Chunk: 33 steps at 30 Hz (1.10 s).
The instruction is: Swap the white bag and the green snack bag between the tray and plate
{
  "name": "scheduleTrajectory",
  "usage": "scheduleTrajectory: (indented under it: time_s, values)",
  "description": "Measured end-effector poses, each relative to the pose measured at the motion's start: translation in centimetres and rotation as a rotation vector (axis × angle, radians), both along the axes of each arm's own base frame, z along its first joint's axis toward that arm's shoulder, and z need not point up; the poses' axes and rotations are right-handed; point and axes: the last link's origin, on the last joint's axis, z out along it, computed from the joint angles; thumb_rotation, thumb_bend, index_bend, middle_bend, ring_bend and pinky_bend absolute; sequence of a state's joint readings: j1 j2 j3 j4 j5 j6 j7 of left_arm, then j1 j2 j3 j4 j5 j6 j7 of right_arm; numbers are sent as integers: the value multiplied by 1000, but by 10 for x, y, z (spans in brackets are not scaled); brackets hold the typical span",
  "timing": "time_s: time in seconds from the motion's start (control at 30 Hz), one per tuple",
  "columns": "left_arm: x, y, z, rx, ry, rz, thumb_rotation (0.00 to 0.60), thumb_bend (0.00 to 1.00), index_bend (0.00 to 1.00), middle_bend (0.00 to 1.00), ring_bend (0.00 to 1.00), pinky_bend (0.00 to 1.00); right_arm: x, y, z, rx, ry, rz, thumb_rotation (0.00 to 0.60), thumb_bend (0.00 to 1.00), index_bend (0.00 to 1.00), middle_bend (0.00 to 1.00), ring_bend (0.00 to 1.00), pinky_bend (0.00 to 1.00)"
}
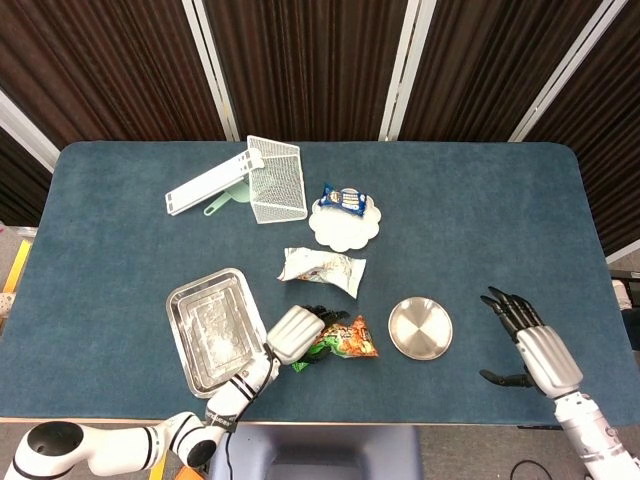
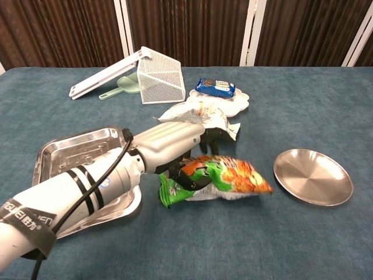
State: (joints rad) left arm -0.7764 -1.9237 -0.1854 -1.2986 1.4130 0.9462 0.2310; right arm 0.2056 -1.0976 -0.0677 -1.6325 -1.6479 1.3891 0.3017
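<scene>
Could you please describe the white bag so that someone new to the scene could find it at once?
Start from the scalloped white plate near the table's middle; just in front of it the white bag lies flat on the blue cloth. It is crinkled and pale, unlike the green snack bag by the left hand.

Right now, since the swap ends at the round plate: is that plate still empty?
Empty. The round metal plate shows bare metal; the green snack bag lies by the open left hand short of it.
</scene>
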Motion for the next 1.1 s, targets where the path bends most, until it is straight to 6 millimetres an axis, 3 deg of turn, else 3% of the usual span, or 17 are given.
scheduleTrajectory:
  time_s: [0.33, 0.43, 0.63, 0.73, 0.83, 1.1]
  values:
    - [16, -15, 7, -26, -103, 36, 600, 352, 0, 0, 0, 131, 2, -1, -7, 5, 14, 8, 600, 157, 0, 0, 0, 0]
    - [5, -18, 23, -4, -83, 34, 600, 346, 0, 0, 0, 130, 2, -1, -10, 6, 24, 7, 600, 157, 0, 0, 0, 0]
    - [-38, -18, 74, 72, -50, 117, 600, 351, 0, 0, 0, 128, 5, 2, -17, 3, 56, 14, 600, 157, 0, 0, 0, 0]
    - [-59, -11, 92, 92, -28, 175, 600, 351, 0, 0, 0, 119, 8, 5, -23, 5, 70, 20, 600, 157, 0, 0, 0, 0]
    - [-64, 0, 98, 103, -40, 200, 600, 351, 0, 0, 0, 106, 10, 7, -27, 10, 76, 25, 600, 157, 0, 0, 0, 0]
    - [-54, 53, 78, 165, -57, 170, 600, 346, 0, 0, 0, 31, 7, 0, -25, 5, 67, 1, 600, 157, 0, 0, 0, 0]
